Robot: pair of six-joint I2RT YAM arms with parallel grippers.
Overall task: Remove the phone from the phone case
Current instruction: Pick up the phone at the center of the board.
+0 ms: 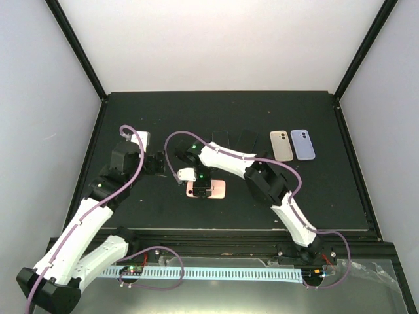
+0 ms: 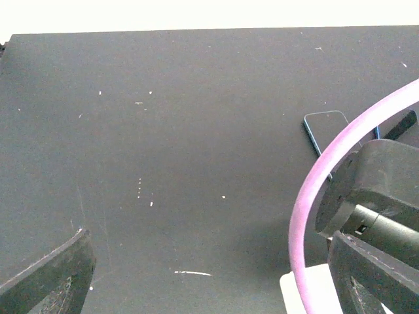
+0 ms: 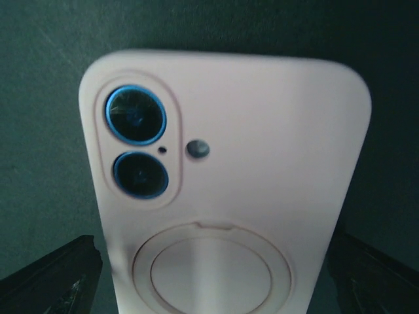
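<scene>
Right wrist view: the pink phone case (image 3: 262,131) lies back-up on the table (image 3: 39,78) with the phone (image 3: 136,123) inside, only its blue-ringed lenses showing through the cut-out. The right fingers (image 3: 55,278) are spread either side of its lower half, and I cannot tell whether they touch it. The left fingers (image 2: 49,281) are also spread, over the table nearby, holding nothing. I judge the case soft, grippy silicone around a stiff, fairly heavy, breakable phone, so I would pin one long edge and peel a corner lip, clear of the lenses.
</scene>
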